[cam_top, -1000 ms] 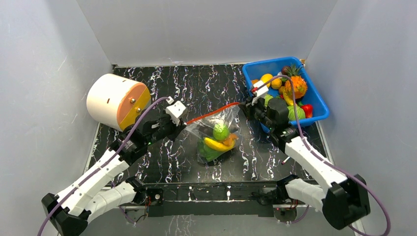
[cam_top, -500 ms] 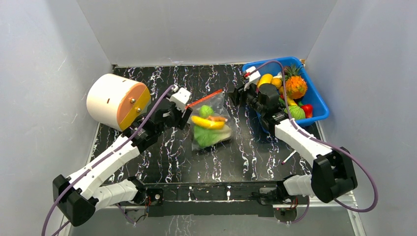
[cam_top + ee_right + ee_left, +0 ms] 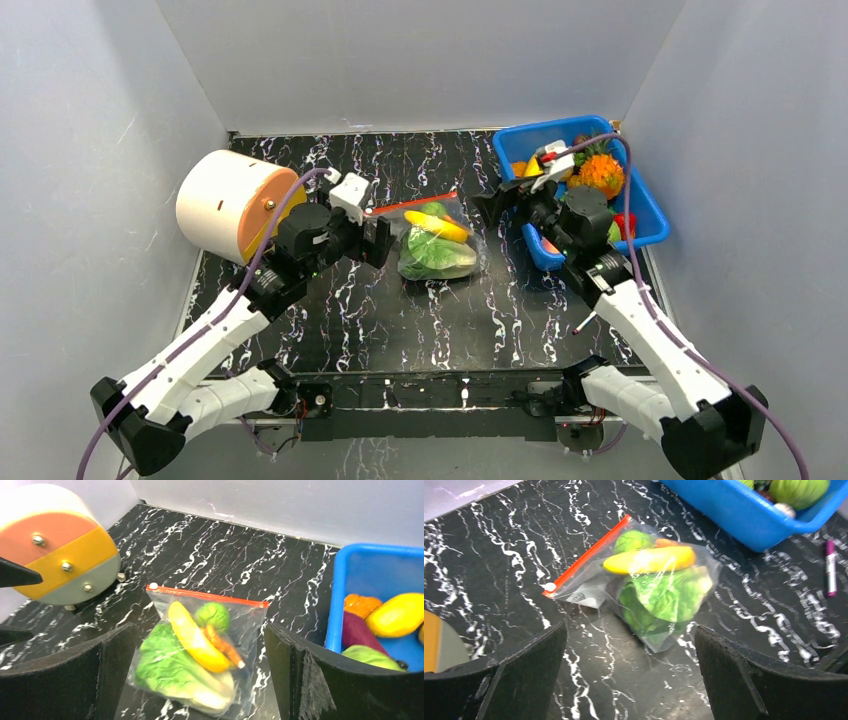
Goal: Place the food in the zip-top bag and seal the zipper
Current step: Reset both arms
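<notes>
Beside the bag [image 3: 437,245], both jaws gape.

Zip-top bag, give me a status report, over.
Left gripper open, right gripper open, both off the zip-top bag. Food inside, bag lying on the table, zipper looks shut. Nothing blocking.

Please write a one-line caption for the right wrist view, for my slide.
The zip-top bag, holding a banana and a cabbage leaf, lies on the marbled table, framed by the open right gripper.
</notes>
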You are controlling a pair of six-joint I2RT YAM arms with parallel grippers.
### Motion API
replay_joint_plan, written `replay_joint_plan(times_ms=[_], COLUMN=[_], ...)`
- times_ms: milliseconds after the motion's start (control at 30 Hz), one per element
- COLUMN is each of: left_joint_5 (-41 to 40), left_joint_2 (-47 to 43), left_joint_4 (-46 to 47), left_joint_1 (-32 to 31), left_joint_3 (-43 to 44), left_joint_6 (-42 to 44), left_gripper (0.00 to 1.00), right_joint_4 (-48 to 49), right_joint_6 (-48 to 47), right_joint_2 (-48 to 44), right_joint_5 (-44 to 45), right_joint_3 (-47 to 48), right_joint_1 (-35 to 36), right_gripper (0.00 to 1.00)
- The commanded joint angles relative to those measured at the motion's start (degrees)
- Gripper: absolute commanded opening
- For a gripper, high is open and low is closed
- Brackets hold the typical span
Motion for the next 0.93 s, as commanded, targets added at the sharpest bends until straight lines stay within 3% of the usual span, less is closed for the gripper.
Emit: replay_joint_plan(times_ms=[0, 200, 567, 900], left_joint_5=[-0.81, -7.11, -3.62, -3.5], left_joint_2=[-3.59, -3.26, -8.4, -6.59], left_joint_4=[1.73, -3.54, 2.81, 2.11], left_joint_1=[0.26, 0.26, 0.26, 0.28], left_joint_3=[0.39, 1.9, -4.64, -4.01], left_joint_6=[-14.02, -22.99, -21.2, -20.4], left_gripper=[0.98, 0.98, 0.98, 0.98], right_joint_4=[-7.35, -12.96, -15.73, -14.61], right_joint_6=[10.35, 15.33, 21.14, 21.59], right_joint_2=[-5.6, -11.52, -17.74, -17.13], right_joint_5=[1.72, 2.15, 2.88, 2.62], right_joint_3=[-0.39, -1.81, -5.83, -6.38], right_joint_1=[-0.16, -0.18, -0.15, -0.2], right_gripper=[0.98, 0.98, 0.98, 0.98])
